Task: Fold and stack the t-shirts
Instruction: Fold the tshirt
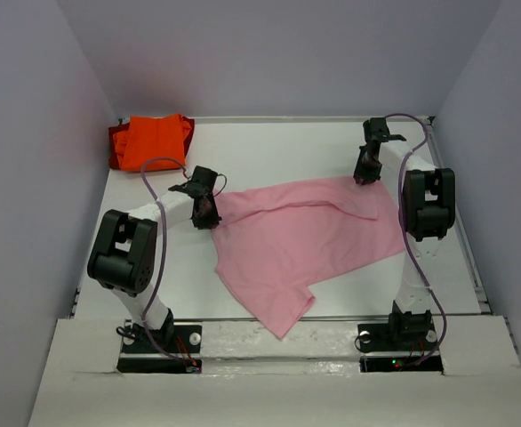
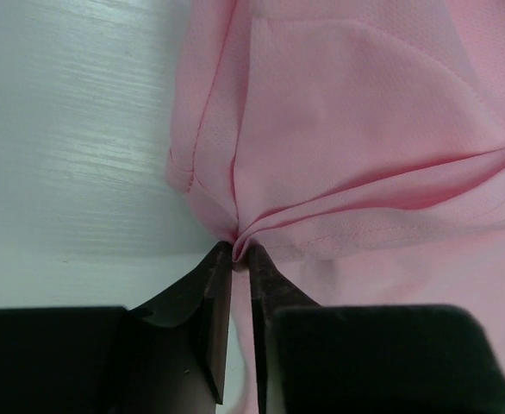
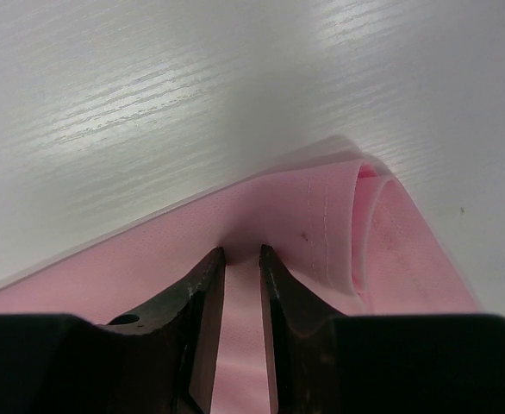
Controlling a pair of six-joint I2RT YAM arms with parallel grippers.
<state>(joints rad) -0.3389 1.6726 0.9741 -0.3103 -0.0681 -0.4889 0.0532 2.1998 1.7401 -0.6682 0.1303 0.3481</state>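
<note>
A light pink t-shirt (image 1: pixel 305 240) lies spread and rumpled across the middle of the white table (image 1: pixel 278 147), with one corner hanging towards the near edge. My left gripper (image 1: pixel 205 213) is at its left edge; in the left wrist view the gripper (image 2: pixel 240 250) is shut on a gathered fold of the pink t-shirt (image 2: pixel 347 129). My right gripper (image 1: pixel 364 176) stands at the shirt's far right corner. In the right wrist view the gripper (image 3: pixel 242 253) is part open at the pink t-shirt (image 3: pixel 149 259) beside a rolled hem. Folded orange t-shirts (image 1: pixel 154 140) lie in a pile at the back left.
Grey walls close in the table on the left, back and right. The two arm bases sit on the near edge. A cable loops over the left arm (image 1: pixel 154 178) close to the orange pile.
</note>
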